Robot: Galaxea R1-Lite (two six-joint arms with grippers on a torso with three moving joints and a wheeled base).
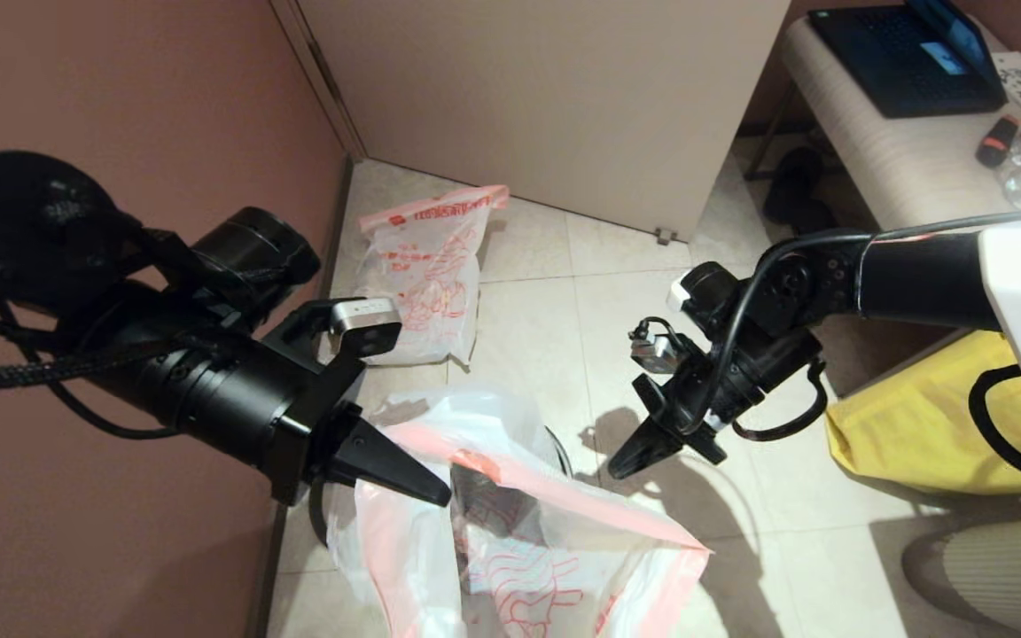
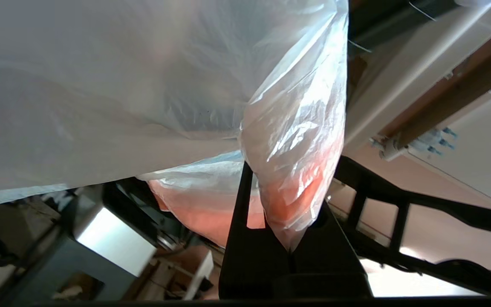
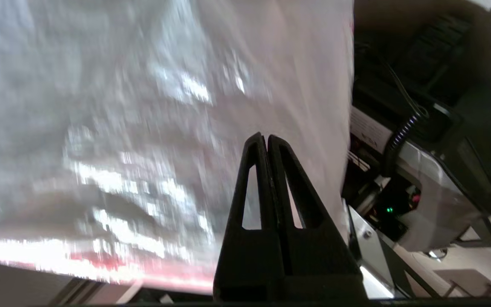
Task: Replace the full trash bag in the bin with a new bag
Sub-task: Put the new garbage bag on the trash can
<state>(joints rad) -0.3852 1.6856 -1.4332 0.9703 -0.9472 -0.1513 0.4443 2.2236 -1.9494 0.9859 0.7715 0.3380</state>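
**Holding the new bag open above the bin**

Gripping the pink band of the new bag point(image 1: 510, 496), the left gripper point(image 1: 426, 486) sits low at the left side of the head view, near the brown wall point(image 1: 120, 177). In the left wrist view its two fingers point(image 2: 245, 238) are pressed together on a fold of the pink-edged plastic point(image 2: 296, 179), so the gripper is closed on the bag's mouth. The rest of the bag spreads wide from this point, with red print showing faintly through the thin plastic.

The right gripper point(image 1: 630, 461) hangs to the right of the bag, just beside its upper edge. In the right wrist view its fingers point(image 3: 267, 179) are fully together and the bag's plastic fills the space behind them; I cannot tell if any film is caught between them.

The bin point(image 1: 559, 452) is almost hidden under the new bag; only thin dark arcs of its rim show, at the bag's right edge, between the two grippers, and at its left edge, below the left gripper.

The full trash bag point(image 1: 426, 275) stands on the tiled floor point(image 1: 617, 292) further back, close to the wall corner and well apart from both grippers. A yellow bag point(image 1: 918, 425) lies on the floor at the right side.
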